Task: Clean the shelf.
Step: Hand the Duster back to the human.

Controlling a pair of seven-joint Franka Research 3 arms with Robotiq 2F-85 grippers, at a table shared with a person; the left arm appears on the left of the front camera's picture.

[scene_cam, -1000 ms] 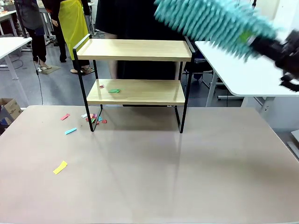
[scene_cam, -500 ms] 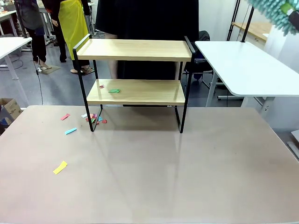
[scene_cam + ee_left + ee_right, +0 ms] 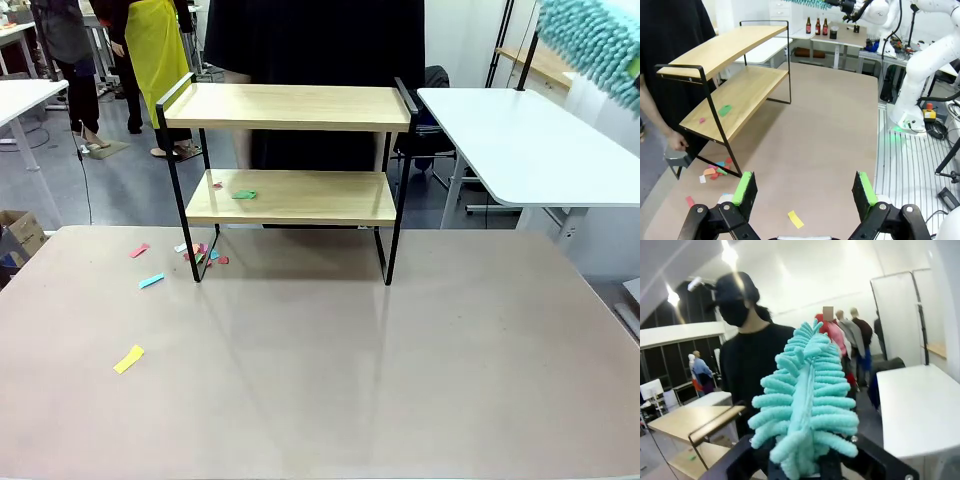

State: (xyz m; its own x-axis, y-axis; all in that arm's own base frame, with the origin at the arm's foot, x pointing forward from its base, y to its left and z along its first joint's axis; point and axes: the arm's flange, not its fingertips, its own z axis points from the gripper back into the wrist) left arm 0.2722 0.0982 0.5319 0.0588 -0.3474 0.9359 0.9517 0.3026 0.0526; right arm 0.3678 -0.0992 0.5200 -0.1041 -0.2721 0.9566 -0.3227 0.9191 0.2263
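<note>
I see the shelf (image 3: 290, 150) standing at the far side of the beige surface (image 3: 320, 370), slightly left of centre, with a person in black just behind it. It looks light and stiff to me: two thin wooden boards on slim black wire legs, so I judge it would slide or tip under a hard sideways push, and any wiping should press down along the boards, not against the end rails. If I had to steady it, I would take an end rail or a leg, never the board edge. My right claw (image 3: 805, 467) is clamped on the base of a teal chenille duster (image 3: 805, 410), which is soft, floppy and light, and its head pokes into the upper right corner of the front view, high and well clear of the shelf. My left claw (image 3: 804, 189) hangs with its jaws wide apart and nothing between them, over the near left part of the surface. A green paper scrap (image 3: 244, 194) and a small red scrap (image 3: 217, 185) lie at the left end of the lower board; they would blow or flick off easily. More coloured paper scraps (image 3: 200, 253) litter the surface by the shelf's left legs, and a yellow slip (image 3: 128, 358) lies nearer. I can read no brand, label or writing anywhere.
</note>
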